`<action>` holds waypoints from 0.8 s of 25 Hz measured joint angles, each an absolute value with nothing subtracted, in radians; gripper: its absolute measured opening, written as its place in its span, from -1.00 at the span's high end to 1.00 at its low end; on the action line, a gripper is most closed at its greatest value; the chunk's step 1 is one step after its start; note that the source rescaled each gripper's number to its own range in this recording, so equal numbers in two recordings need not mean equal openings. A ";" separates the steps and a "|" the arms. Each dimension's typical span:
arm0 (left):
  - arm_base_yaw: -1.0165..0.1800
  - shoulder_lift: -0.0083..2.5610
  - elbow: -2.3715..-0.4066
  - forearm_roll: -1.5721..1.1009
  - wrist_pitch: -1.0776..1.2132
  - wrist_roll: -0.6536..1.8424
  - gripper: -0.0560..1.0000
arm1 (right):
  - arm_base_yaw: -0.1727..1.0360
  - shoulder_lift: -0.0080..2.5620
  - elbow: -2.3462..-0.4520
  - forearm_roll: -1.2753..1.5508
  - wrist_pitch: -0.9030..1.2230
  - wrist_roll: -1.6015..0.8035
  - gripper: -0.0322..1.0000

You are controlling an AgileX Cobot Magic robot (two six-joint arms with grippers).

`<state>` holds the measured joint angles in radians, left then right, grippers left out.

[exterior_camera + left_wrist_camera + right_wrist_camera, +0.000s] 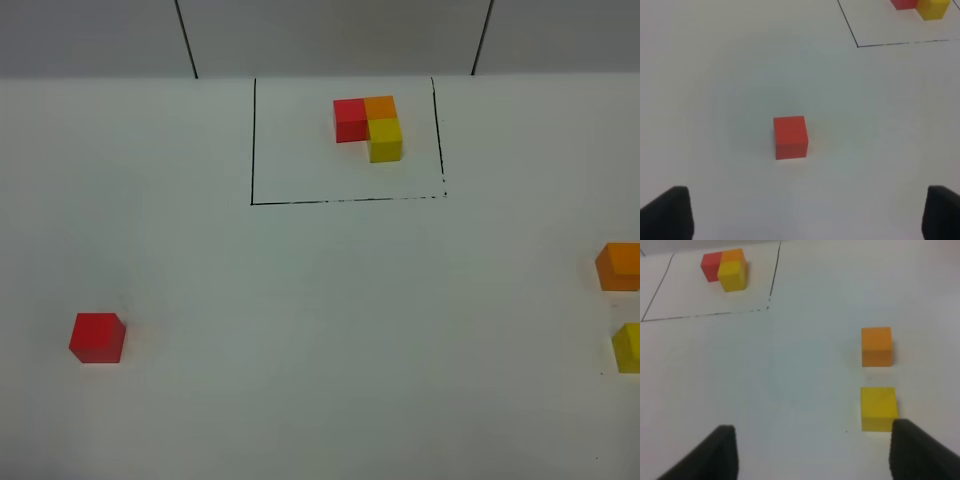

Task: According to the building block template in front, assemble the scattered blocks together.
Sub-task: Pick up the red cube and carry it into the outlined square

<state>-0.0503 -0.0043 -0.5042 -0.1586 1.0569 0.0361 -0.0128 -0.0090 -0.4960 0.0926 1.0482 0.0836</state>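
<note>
**Clearly, no block is joined yet**

The building block template (368, 128) sits in its drawn frame at the upper middle of the exterior picture. The red block (97, 338) lies alone at the lower left of the tabletop (320, 300). The orange block (620, 266) and the yellow block (628, 347) lie at the right edge, apart from each other. I judge that the whole assembly is left to do.

The left claw (805, 212) is spread wide and empty, with the red block ahead of it, not touching. The right claw (815, 452) is also apart and empty. The yellow block lies just beside one of its fingers and the orange block farther ahead.

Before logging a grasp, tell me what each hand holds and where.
Nothing is held: left hand open near the red cube, right hand open near the yellow cube.
</note>
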 joint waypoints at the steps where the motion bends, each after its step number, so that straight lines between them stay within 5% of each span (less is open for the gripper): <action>1: -0.050 -0.004 -0.504 -0.159 1.057 0.036 -0.99 | -0.013 -0.009 -0.496 0.093 1.048 0.084 0.25; 20: -0.050 -0.004 -0.504 -0.159 1.057 0.036 -0.59 | -0.013 -0.009 -0.496 0.093 1.048 0.084 0.25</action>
